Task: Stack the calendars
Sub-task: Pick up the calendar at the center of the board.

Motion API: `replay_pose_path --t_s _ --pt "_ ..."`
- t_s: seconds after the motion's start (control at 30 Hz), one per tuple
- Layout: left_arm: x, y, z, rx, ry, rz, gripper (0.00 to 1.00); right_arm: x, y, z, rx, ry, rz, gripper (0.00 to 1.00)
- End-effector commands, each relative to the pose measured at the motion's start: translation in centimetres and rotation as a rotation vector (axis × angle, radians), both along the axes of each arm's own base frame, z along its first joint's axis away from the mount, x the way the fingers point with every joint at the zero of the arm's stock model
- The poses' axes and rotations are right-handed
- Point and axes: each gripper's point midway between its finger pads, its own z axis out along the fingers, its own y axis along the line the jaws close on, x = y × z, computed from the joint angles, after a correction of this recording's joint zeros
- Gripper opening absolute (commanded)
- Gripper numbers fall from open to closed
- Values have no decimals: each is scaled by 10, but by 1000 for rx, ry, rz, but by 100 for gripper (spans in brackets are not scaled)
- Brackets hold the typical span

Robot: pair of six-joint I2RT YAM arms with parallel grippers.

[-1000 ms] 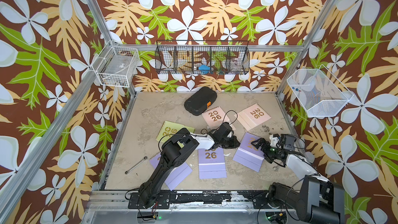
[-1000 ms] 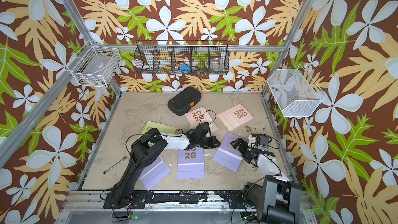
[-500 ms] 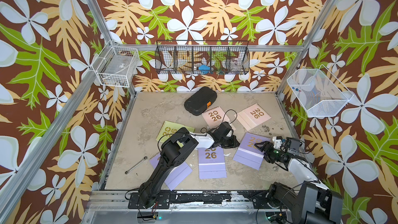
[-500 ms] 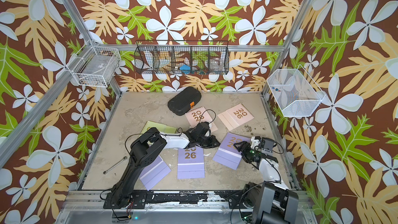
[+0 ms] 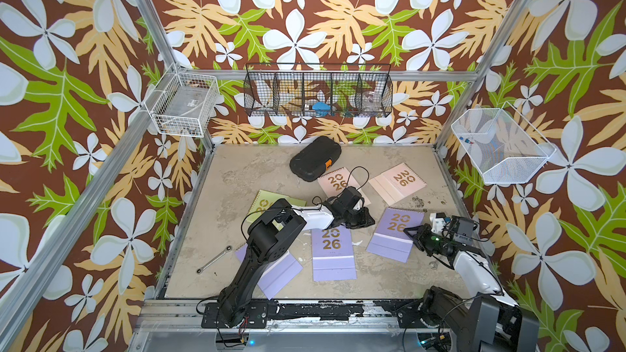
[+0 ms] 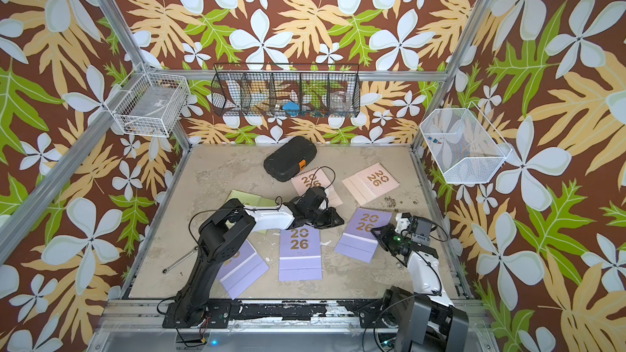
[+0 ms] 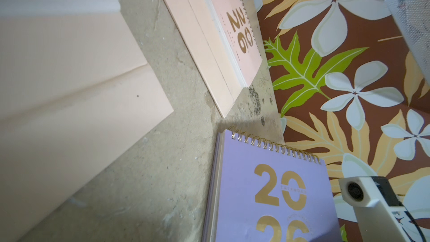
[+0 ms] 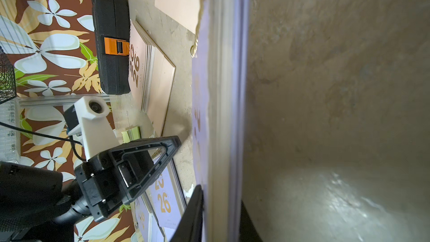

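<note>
Closing from wide open, the right gripper is clamping the edge of the right lilac calendar. Nearby, the left gripper is moving, slightly open.

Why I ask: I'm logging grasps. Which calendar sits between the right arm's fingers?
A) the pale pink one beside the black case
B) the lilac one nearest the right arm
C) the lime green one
B: in the right wrist view, the edge of the lilac calendar stands between the fingers of the right gripper.
</note>
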Motion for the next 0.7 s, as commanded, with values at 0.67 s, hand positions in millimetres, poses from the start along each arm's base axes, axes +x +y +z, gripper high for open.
replay_pose_path --t_s 0.67 --pt "29 100 69 28 -110 199 17 47 44 68 -2 -156 146 16"
